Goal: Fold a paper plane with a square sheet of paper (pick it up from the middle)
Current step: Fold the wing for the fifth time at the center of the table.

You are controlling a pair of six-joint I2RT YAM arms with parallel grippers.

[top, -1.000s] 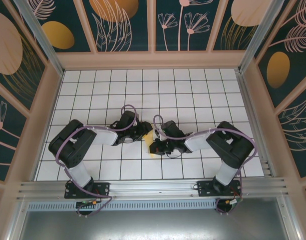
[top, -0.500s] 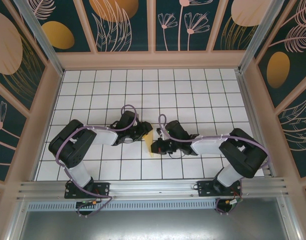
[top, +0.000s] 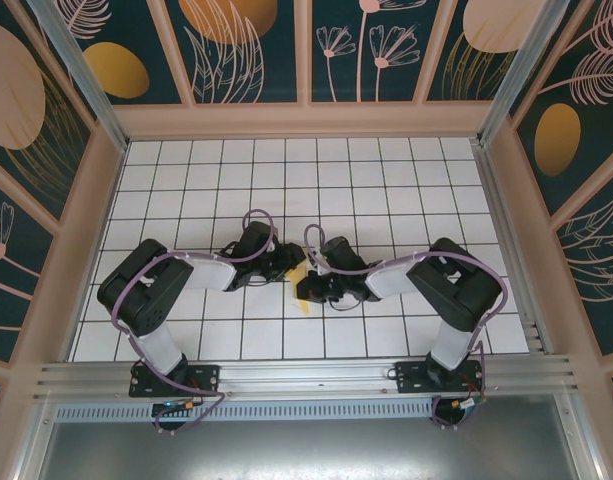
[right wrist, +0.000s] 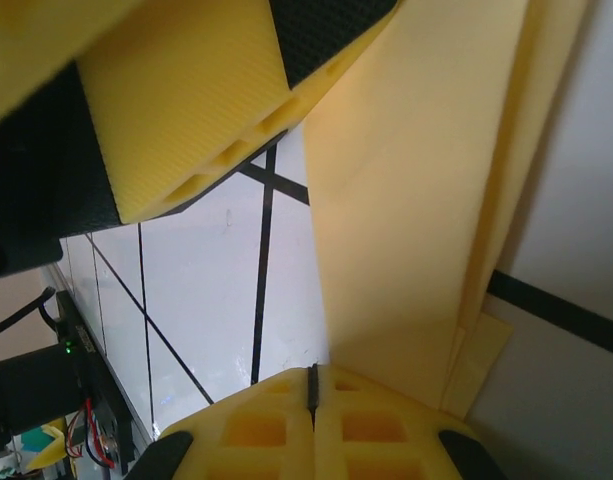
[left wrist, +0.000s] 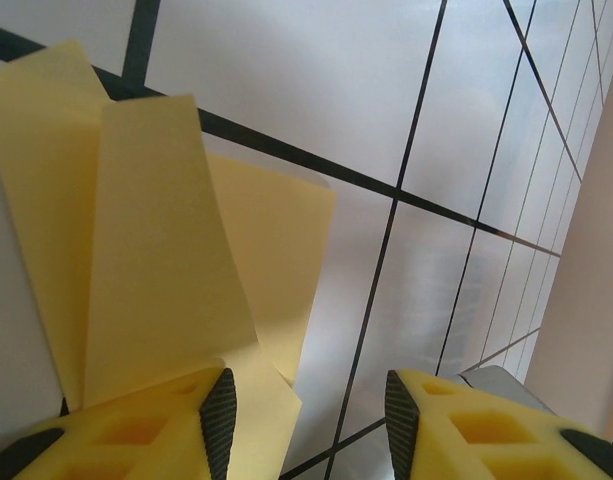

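I'd run the closed-up right claw (right wrist: 311, 385) along the crease of the folded yellow sheet (left wrist: 156, 250) lying on the tabletop (left wrist: 316, 90) between the arms, while the half-spread, empty left claw (left wrist: 309, 420) pins its corner.

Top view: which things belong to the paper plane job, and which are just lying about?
Job: folded yellow paper, left hand, right hand.
Just surroundings: grid table, patterned walls, metal rail.

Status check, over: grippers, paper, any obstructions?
Left gripper open, one finger over the folded paper. Right gripper shut beside it. No obstruction seen.
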